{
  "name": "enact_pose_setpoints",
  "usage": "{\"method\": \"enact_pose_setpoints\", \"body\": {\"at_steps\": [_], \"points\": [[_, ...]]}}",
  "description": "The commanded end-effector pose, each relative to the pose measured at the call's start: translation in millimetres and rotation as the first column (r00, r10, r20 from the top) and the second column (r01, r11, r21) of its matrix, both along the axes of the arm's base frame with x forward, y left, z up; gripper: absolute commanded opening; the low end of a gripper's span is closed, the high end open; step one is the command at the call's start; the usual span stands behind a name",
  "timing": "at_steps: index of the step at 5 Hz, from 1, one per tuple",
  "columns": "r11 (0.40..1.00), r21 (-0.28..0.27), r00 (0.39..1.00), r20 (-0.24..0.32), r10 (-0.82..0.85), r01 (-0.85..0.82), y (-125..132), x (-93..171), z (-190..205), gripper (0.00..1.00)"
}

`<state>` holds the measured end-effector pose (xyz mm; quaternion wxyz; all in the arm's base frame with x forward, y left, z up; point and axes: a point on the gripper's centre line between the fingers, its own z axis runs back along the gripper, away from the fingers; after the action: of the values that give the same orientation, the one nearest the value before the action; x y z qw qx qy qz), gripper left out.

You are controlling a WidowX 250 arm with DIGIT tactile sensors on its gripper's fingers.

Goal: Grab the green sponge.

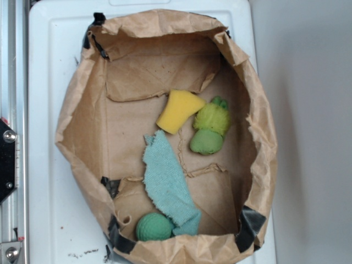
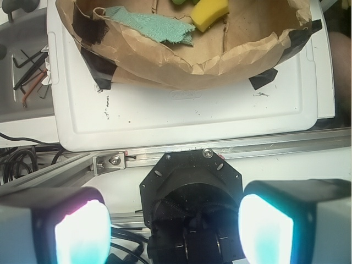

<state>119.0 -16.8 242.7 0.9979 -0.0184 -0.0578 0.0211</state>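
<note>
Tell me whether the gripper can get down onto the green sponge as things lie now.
Probably yes. The green sponge lies uncovered from above in the paper bag, though it touches the fuzzy yellow-green toy. The gripper, jaws wide apart, is outside the bag over the rail and must first cross its rim.

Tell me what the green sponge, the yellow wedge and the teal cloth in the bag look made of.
Green sponge: seemingly soft foam, matte olive, no shine. Yellow wedge: probably cellulose or foam sponge, with a matte surface and clean cut edges. Teal cloth: woven fabric, edges frayed into loose threads. Bag: brown kraft paper, creased and crinkled.
</note>
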Motion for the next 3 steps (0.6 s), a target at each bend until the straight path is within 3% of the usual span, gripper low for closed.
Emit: {"method": "enact_pose_setpoints", "body": {"at_steps": [1,2,3], "points": [[1.0,0.0,1.0,0.0,0.0,0.0,0.0,0.0,0.0,1.0],[0.994,0.057,0.995,0.019,0.097,-0.098,2.9,47.0,-20.7,1.0],[0.987,0.105,0.992,0.042,0.12,-0.124,15.3,73.2,-40.7,1.0]]}}
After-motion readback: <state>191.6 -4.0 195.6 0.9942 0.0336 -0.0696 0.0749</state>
